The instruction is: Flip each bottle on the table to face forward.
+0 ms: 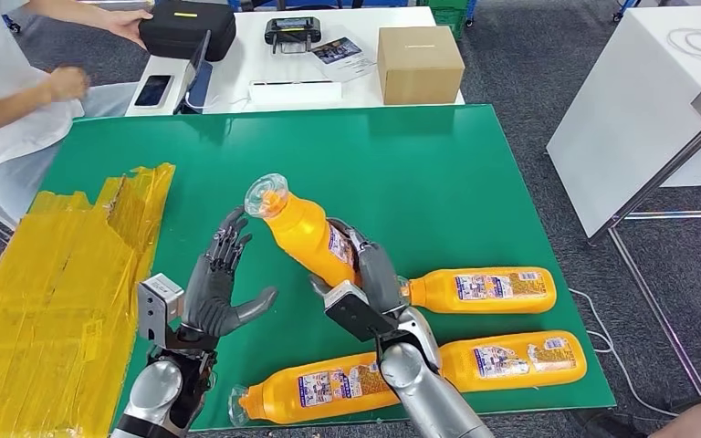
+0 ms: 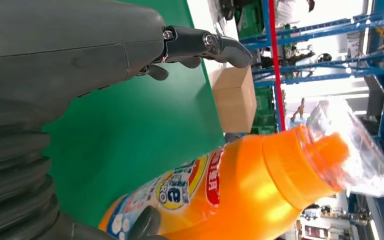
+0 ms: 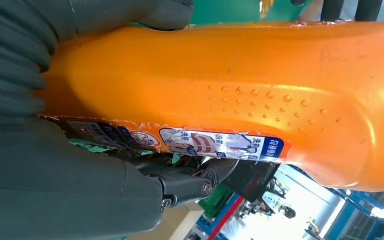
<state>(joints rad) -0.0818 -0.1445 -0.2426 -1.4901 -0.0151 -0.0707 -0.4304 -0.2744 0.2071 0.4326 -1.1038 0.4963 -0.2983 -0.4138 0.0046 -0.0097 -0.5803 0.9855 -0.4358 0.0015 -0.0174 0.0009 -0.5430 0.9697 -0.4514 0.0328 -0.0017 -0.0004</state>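
Right hand (image 1: 365, 274) is gripping the tilted orange detergent bottle (image 1: 310, 239), cap pointing up toward the left hand's side; left hand (image 1: 219, 283), fingers spread, is waiting just beside it.

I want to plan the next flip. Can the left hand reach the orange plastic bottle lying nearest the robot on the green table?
Probably yes. The left hand is open and holds nothing, and the nearest orange plastic bottle lies just beside that arm with bare green table between.
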